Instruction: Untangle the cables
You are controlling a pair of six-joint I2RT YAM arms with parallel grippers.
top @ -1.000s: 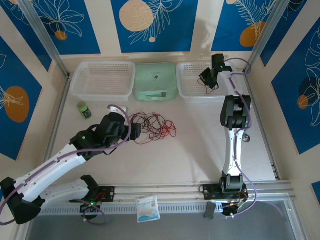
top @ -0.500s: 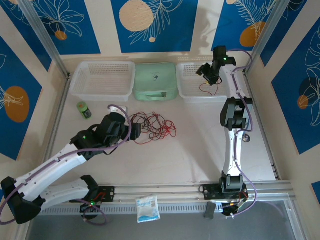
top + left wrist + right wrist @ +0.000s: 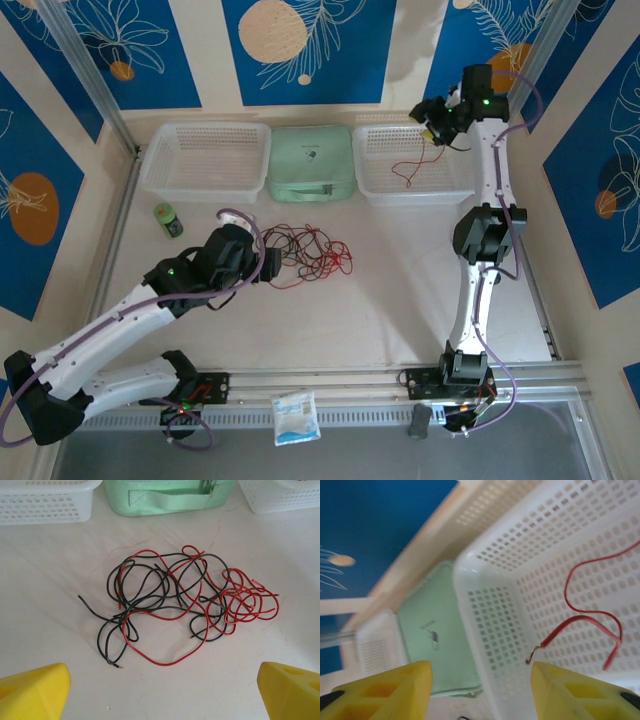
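We found the left gripper (image 3: pixel 268 263) well above the table (image 3: pixel 380 300), just left of the tangled red and black cables (image 3: pixel 312 254); in its wrist view the tangle (image 3: pixel 175 602) lay ahead of the gripper (image 3: pixel 164 692), touching neither yellow fingertip (image 3: pixel 35 690); its jaws were spread wide and held nothing; further right, a single red cable (image 3: pixel 412 165) lay loose inside the right basket (image 3: pixel 372 185), beside the green case (image 3: pixel 312 162); the right gripper (image 3: pixel 432 118) hung above that basket's far right corner, jaws parted about halfway and empty, the red cable (image 3: pixel 592 625) lying below them.
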